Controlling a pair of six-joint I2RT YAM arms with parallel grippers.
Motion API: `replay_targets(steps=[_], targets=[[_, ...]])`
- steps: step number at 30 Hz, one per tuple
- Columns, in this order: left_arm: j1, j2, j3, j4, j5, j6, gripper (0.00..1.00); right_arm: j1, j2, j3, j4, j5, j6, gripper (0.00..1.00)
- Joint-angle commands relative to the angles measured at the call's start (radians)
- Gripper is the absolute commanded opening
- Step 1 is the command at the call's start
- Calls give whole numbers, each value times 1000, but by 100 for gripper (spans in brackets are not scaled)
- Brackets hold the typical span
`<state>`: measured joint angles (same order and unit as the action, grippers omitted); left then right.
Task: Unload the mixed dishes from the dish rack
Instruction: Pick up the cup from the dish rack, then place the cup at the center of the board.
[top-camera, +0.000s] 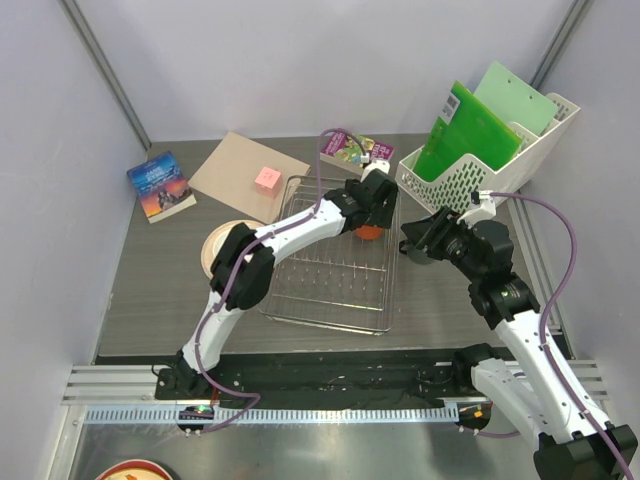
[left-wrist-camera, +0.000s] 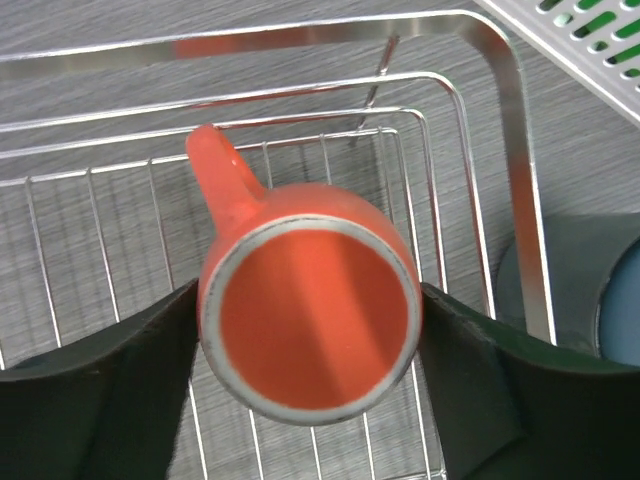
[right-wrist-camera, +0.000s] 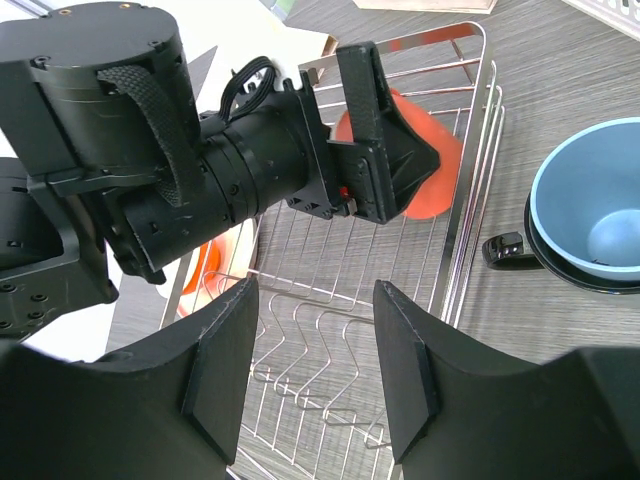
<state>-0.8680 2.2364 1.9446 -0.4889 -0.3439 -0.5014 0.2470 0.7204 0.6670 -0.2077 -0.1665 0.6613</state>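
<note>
Orange mug (left-wrist-camera: 310, 315) gripped in the dish rack's (left-wrist-camera: 505, 150) far right corner.
The left gripper (left-wrist-camera: 310, 335) clamps the mug's sides, handle pointing away. Just right of the rack, on the table, the light blue cup (right-wrist-camera: 590, 205) sits inside the dark grey mug (right-wrist-camera: 505, 250). The right gripper (right-wrist-camera: 310, 380) hangs just right of the rack, its fingers spread and holding nothing.

Both arms are the same build: the left arm (top-camera: 300, 225) and right arm (top-camera: 530, 335) have glossy white shells with chunky black joints. Each one has a thin purple cable clipped along it, the left cable (top-camera: 320, 165) and the right cable (top-camera: 577, 250). The right fingers (right-wrist-camera: 222, 385) and left fingers (left-wrist-camera: 110, 400) are matte black plastic wedges. Up close, the left wrist housing (right-wrist-camera: 110, 60) is a fat black cylinder with a woven black strap (right-wrist-camera: 150, 115) over it.
</note>
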Motion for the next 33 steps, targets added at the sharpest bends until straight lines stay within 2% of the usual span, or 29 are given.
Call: replay_targets(steps=[1, 3, 4, 6, 7, 9, 10, 16, 19, 22, 23, 24, 25, 27, 28, 29, 30, 31, 33], targets=[[14, -21, 14, 19, -3, -2, 68, 5, -7, -9, 45, 10, 6, 55], [15, -46, -12, 33, -12, 4, 56, 5, -12, -10, 45, 12, 6, 55], [15, -73, -38, 41, -18, 12, 41, 5, -12, -12, 45, 15, 4, 55], [18, -104, -76, 53, -18, 20, 27, 5, -12, -20, 51, 21, 3, 55], [20, -135, -88, 55, -18, 20, 12, 6, -10, -23, 54, 19, 3, 55], [24, -167, -111, 46, -10, 17, 3, 6, -10, -26, 56, 19, 4, 55], [24, -188, -119, 41, -1, 18, 0, 5, -16, -26, 54, 21, 6, 54], [34, -432, -240, 114, 77, 17, 0, 6, -53, -24, 54, 50, 4, 54], [66, -561, -308, 194, 222, -14, 0, 5, -64, -23, 56, 67, 6, 54], [136, -676, -424, 310, 492, -126, 0, 6, -72, -30, 68, 70, 21, 55], [188, -698, -462, 449, 563, -179, 0, 6, -73, -43, 89, 67, 29, 56], [214, -734, -545, 516, 706, -287, 0, 6, -75, -50, 105, 50, 55, 58], [239, -745, -582, 595, 764, -364, 0, 6, -75, -58, 122, 38, 70, 59], [311, -759, -710, 885, 915, -503, 1, 5, -93, -96, 198, 9, 116, 59], [331, -755, -755, 997, 948, -669, 0, 5, -104, -112, 236, -16, 135, 59], [363, -744, -795, 1111, 983, -748, 0, 5, -116, -141, 307, -34, 147, 59], [376, -733, -858, 1377, 1005, -840, 1, 5, -127, -148, 332, -51, 153, 57], [385, -691, -880, 1491, 1034, -985, 1, 5, -136, -153, 371, -98, 158, 56], [393, -637, -900, 1783, 1048, -1122, 0, 5, -136, -152, 405, -143, 159, 57]])
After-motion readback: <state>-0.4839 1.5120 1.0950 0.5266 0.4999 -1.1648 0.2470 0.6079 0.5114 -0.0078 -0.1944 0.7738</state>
